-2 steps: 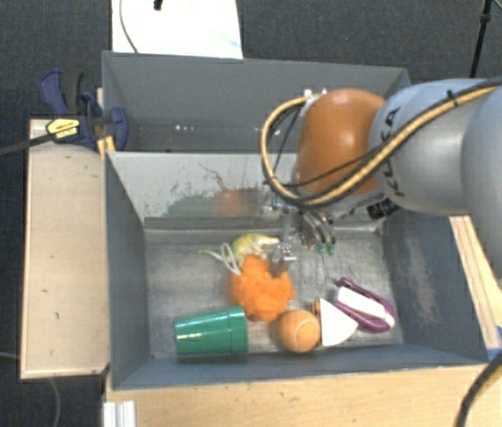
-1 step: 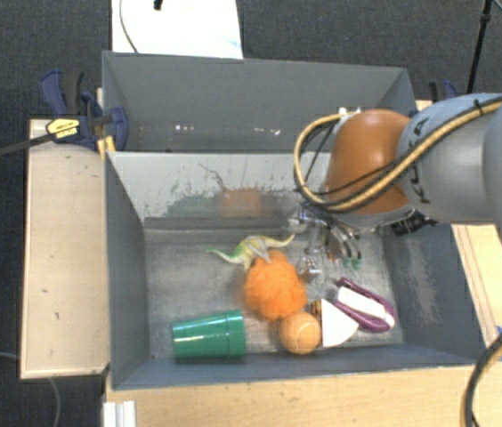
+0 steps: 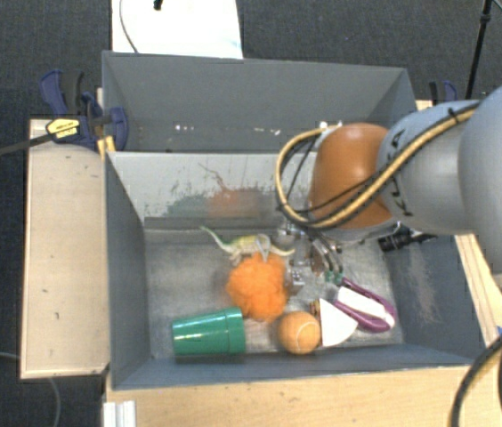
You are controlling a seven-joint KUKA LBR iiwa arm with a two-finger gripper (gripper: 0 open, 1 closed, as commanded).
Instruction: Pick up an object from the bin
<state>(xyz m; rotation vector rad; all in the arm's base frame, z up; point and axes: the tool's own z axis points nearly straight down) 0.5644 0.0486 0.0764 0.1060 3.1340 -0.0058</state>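
My gripper hangs low in the middle of the bin, just right of a fuzzy orange ball. Nothing shows between its parts. A pale toy dinosaur lies behind the orange ball, left of the gripper. Below the gripper rests a smaller tan ball, with a white wedge-shaped piece beside it. A purple and white toy eggplant lies to the gripper's lower right.
A green plastic cup lies on its side near the bin's front wall at the left. The arm with its orange cover and looped cables comes in from the right above the bin's back right part.
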